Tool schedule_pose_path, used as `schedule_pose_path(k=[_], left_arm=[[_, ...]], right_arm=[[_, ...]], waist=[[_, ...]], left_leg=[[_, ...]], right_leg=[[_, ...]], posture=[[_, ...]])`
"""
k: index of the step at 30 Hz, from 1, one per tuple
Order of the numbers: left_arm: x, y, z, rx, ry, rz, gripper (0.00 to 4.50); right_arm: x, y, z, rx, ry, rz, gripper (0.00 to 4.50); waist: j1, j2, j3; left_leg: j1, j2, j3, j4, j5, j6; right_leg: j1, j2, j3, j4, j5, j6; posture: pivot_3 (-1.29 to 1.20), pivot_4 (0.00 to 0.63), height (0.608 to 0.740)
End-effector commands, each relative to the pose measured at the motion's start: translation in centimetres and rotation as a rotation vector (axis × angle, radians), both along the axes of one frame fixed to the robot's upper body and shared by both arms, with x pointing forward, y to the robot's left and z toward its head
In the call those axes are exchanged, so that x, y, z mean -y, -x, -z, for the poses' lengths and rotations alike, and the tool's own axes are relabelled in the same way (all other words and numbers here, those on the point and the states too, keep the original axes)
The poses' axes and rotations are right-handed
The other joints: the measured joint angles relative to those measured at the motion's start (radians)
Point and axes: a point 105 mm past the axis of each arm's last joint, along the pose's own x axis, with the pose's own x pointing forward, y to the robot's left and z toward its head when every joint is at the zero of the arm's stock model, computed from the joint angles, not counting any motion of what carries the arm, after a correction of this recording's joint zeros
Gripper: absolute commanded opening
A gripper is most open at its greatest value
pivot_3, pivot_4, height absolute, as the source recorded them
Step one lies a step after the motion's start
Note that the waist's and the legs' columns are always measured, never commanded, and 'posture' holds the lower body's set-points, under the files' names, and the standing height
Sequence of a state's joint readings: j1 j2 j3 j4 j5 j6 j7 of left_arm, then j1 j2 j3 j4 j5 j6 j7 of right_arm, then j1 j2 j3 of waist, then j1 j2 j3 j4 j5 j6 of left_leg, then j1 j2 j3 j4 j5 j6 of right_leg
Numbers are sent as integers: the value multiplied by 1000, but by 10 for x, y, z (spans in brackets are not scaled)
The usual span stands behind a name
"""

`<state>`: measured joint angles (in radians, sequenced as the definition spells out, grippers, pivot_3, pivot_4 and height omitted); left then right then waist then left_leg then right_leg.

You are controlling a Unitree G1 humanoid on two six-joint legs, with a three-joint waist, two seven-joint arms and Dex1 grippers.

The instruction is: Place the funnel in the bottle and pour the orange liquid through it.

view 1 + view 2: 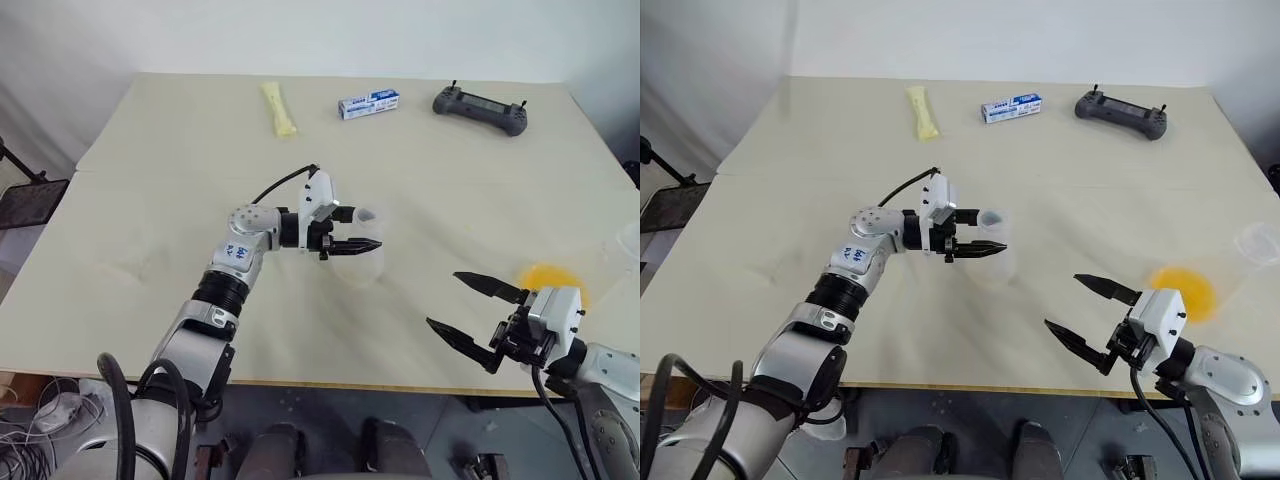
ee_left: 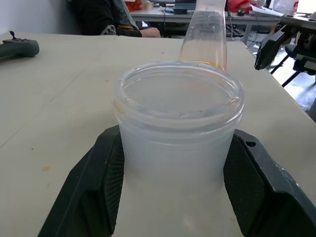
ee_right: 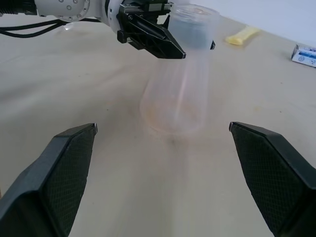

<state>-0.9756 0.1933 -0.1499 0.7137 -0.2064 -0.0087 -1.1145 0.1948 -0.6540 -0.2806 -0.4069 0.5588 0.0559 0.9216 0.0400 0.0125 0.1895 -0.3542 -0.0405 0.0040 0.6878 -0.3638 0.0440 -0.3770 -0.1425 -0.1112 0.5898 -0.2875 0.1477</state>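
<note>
The bottle (image 1: 362, 268), clear with a wide base and narrower neck, stands mid-table. My left gripper (image 1: 372, 244) reaches in level from the left, and its black fingers (image 2: 94, 187) lie against both sides of the bottle's neck. The orange liquid (image 1: 548, 278) sits in the bottom of another clear tapered container (image 2: 205, 34) at the right of the table. Just in front of that container, near the table's front edge, my right gripper (image 1: 442, 298) stands wide open with nothing between its fingers. The funnel is out of view.
Along the far side of the table lie a yellow packet (image 1: 279, 108), a blue and white box (image 1: 368, 103) and a dark handheld controller (image 1: 480, 108). The table's front edge (image 1: 400, 385) runs just below my right gripper.
</note>
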Motion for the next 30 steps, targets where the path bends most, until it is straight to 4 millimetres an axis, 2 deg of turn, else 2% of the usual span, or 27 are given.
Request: schedule_pose_path(k=[1,3,4,11,20,25,28,30], left_arm=[[4,0,-1,12,-21,-4,3788],[3,0,-3,-17,-3,-13,4412],[2,0,-4,-26,4,-15,4462],[-9,19,-21,-11,27,88,4462],[-40,18,-32,-29,-33,-3,4462],[-67,17,-40,-9,11,-117,4462],[-109,20,-49,10,85,-288,4462],[-129,27,-47,13,100,-371,4462]], right_arm=[[-5,3,-10,42,3,-8,4500],[-5,2,-12,46,7,-7,4500],[-4,1,-12,48,9,-6,4500],[-3,2,-15,53,20,-5,4500],[1,0,-17,46,39,-11,4500],[2,-2,-17,38,43,-26,4500],[1,-3,-16,22,39,-50,4500],[0,-5,-15,15,35,-65,4500]], waist=[[3,0,0],[6,0,0],[7,0,0],[9,0,0],[8,0,0],[5,0,0],[1,0,0],[-12,0,0]], left_leg=[[0,0,0,0,0,0],[0,0,0,0,0,0],[0,0,0,0,0,0],[0,0,-1,1,0,0],[-1,0,-1,2,0,0],[-1,0,-2,2,0,0],[-1,1,-3,2,0,0],[-1,1,-4,2,0,-1]], right_leg=[[0,0,0,0,0,0],[0,0,0,0,0,0],[0,0,0,0,0,0],[0,0,0,0,0,0],[0,0,0,1,0,0],[0,0,0,1,0,0],[0,0,1,1,0,0],[0,0,1,2,0,0]], posture=[[0,150,740],[0,150,740],[0,150,740],[0,150,740],[0,150,740],[0,150,740],[0,150,740],[0,150,740]])
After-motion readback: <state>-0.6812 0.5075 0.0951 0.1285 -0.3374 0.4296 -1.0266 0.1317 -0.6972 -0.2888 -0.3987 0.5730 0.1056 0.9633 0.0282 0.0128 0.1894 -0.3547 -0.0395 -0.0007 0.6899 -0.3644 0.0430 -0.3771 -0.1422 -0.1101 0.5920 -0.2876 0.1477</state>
